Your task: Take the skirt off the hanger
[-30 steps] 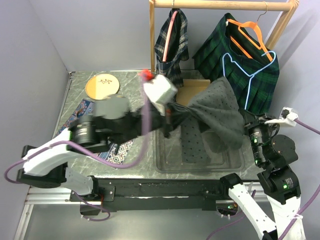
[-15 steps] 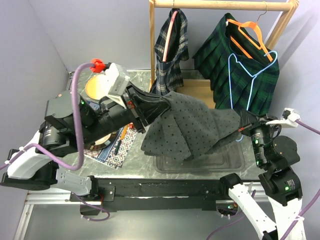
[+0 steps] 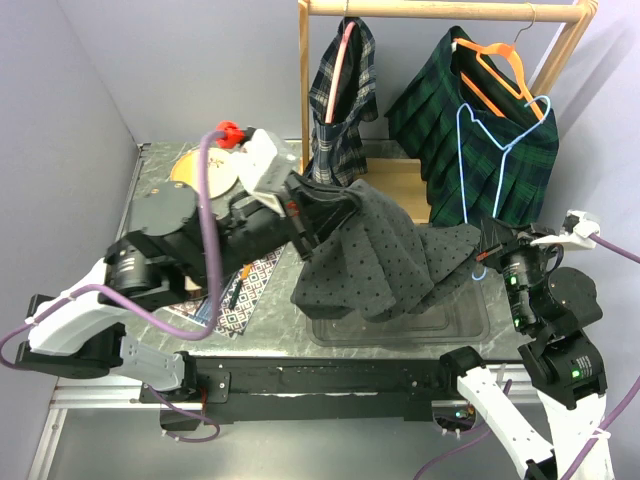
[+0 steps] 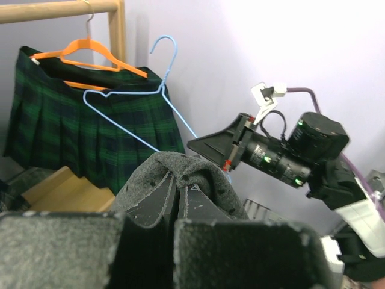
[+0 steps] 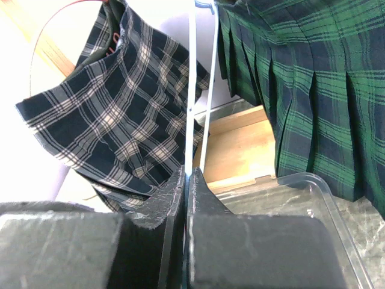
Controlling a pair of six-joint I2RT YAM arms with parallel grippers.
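The grey dotted skirt hangs from my left gripper, which is shut on its upper edge and holds it up over the clear bin. In the left wrist view the cloth folds over the closed gripper. My right gripper is shut on the light blue wire hanger, whose wire runs up between the fingertips. The skirt's right corner reaches the right gripper; I cannot tell whether it touches the hanger.
A wooden rail at the back carries a green plaid skirt on an orange hanger and a dark plaid skirt on a pink hanger. A cardboard box, a round wooden plate and a patterned cloth lie on the table.
My left gripper has swung left and then up and right with the skirt. The skirt has slackened from a stretched band into a hanging drape. The right gripper has barely moved.
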